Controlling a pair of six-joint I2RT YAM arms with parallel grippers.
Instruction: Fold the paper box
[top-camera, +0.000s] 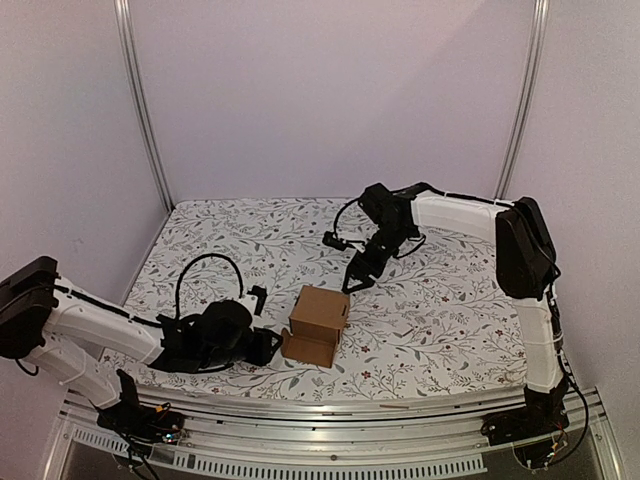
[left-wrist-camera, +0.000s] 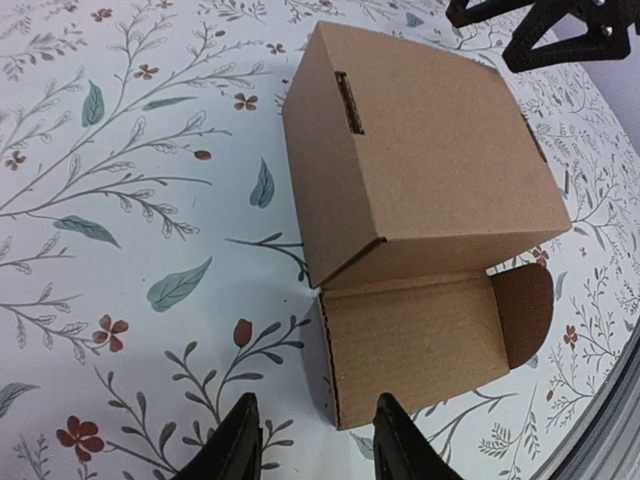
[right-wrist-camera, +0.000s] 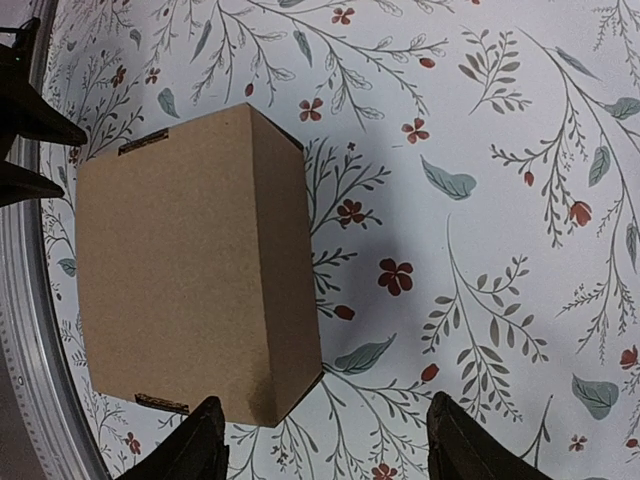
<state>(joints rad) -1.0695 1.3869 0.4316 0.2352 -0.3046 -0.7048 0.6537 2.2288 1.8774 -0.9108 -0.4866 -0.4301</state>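
The paper box (top-camera: 320, 312) is a brown cardboard carton standing on the flowered table, with one flap (left-wrist-camera: 415, 340) lying flat toward the near edge and a small rounded tab (left-wrist-camera: 525, 310) at that flap's end. My left gripper (top-camera: 268, 347) sits low at the flap's near-left corner. In the left wrist view it (left-wrist-camera: 318, 445) is open, the flap's corner edge lies between its fingers, and nothing is clamped. My right gripper (top-camera: 358, 280) hovers just behind the box. It (right-wrist-camera: 325, 450) is open wide over bare cloth beside the carton (right-wrist-camera: 185, 260).
A floral tablecloth (top-camera: 440, 300) covers the table, which has white walls on three sides. A metal rail (top-camera: 330, 405) runs along the near edge, close in front of the flap. The right gripper's black fingers (left-wrist-camera: 540, 35) show past the box's far corner.
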